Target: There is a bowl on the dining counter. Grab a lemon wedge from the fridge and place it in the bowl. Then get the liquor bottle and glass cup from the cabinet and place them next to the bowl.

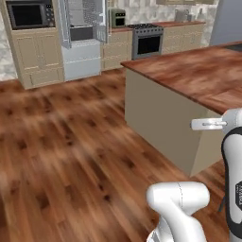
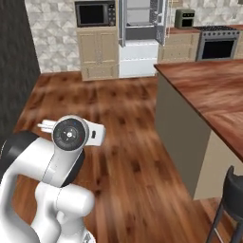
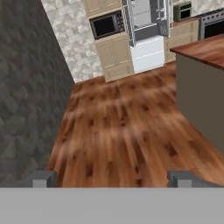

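The fridge (image 1: 82, 38) (image 2: 140, 40) (image 3: 146, 30) stands far off at the kitchen's back wall, its upper doors swung open onto pale shelves. The dining counter (image 1: 198, 71) (image 2: 213, 95) (image 3: 205, 48), a wood-topped island with beige sides, runs along the right. My gripper (image 3: 112, 179) is open, its two fingertips (image 3: 43, 178) set wide apart with nothing between them, and it hovers over the bare wood floor pointing towards the fridge. Beige cabinets (image 1: 38, 59) (image 2: 97, 54) flank the fridge with their doors shut. The bowl, lemon wedge, liquor bottle and glass cup are out of view.
A built-in microwave (image 1: 30, 14) (image 2: 95, 13) sits left of the fridge and a stove (image 1: 147, 41) (image 2: 217, 45) to its right. A dark stool (image 2: 232, 194) stands by the island's near corner. A dark wall (image 3: 26, 96) borders the left. Wood floor (image 1: 71, 142) stretches towards the fridge.
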Controlling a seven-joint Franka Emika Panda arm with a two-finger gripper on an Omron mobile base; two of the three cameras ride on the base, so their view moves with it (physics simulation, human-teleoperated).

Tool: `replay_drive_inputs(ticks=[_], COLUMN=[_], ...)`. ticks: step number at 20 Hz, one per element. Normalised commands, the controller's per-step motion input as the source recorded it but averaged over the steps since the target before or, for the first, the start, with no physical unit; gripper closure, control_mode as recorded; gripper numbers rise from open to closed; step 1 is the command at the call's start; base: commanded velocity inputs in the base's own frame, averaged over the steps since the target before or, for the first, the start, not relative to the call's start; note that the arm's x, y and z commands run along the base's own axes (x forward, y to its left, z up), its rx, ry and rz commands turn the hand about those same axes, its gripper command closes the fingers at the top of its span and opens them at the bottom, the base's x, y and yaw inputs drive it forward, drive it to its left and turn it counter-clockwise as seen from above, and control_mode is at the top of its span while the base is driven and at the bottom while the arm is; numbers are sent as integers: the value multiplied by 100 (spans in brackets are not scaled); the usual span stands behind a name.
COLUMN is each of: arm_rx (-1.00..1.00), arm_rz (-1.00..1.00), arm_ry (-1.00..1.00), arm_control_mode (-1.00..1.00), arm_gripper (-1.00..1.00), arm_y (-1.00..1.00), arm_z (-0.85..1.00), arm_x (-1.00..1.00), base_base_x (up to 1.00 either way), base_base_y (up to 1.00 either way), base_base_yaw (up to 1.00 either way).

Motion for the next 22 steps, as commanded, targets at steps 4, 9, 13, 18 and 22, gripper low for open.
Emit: replay_drive_inputs(ticks=[4,9,13,18,22], arm_rx=[0,0,0,0,0], arm_rz=[0,0,0,0,0], arm_ry=[0,0,0,0,0], arm_control_mode=[100,100,100,100,100], arm_gripper=[-100,-100,-100,-100,-100], arm_y=[0,0,0,0,0], arm_z=[0,0,0,0,0], arm_x=[0,0,0,0,0], base_base_x=[100,100,100,100,100], base_base_y=[52,50,50,49,49], base_base_yaw=[-26,-25,-25,-25,-26])
